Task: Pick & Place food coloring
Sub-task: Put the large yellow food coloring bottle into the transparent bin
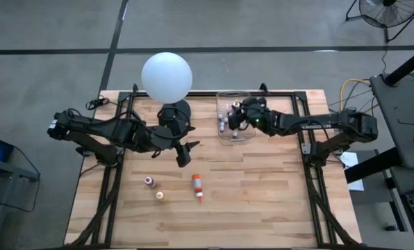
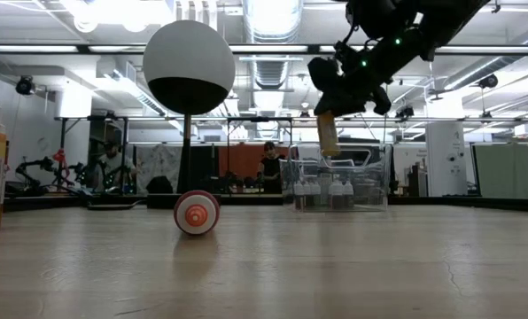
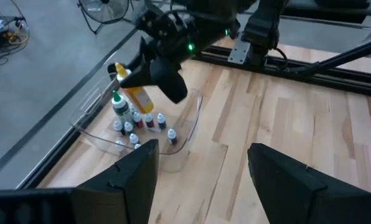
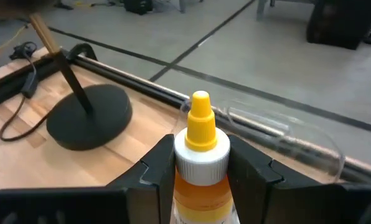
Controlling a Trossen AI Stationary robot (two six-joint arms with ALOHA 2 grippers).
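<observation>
While the right gripper hangs above the clear bin at the far middle of the table, its fingers are clamped on the neck of a yellow-capped bottle of food coloring. The bottle is upright, its long axis vertical and its cap pointing up between the fingers; in the low view its amber body dangles clear above the bin's rim. Judged from that, the coming move turns on a straight drop: the bin lies directly under the held bottle, where a cluster of small bottles already stands, so the open spot beside them matters most.

Three more bottles wait on the near middle of the table: an orange one lying on its side with its long axis running near to far, and two others, a dark one and an amber one, just to its left. The left gripper, fingers spread and empty, hovers beside the base of the white globe lamp and is the nearer arm to those three.

No brand, label or writing can be read on any bottle.
</observation>
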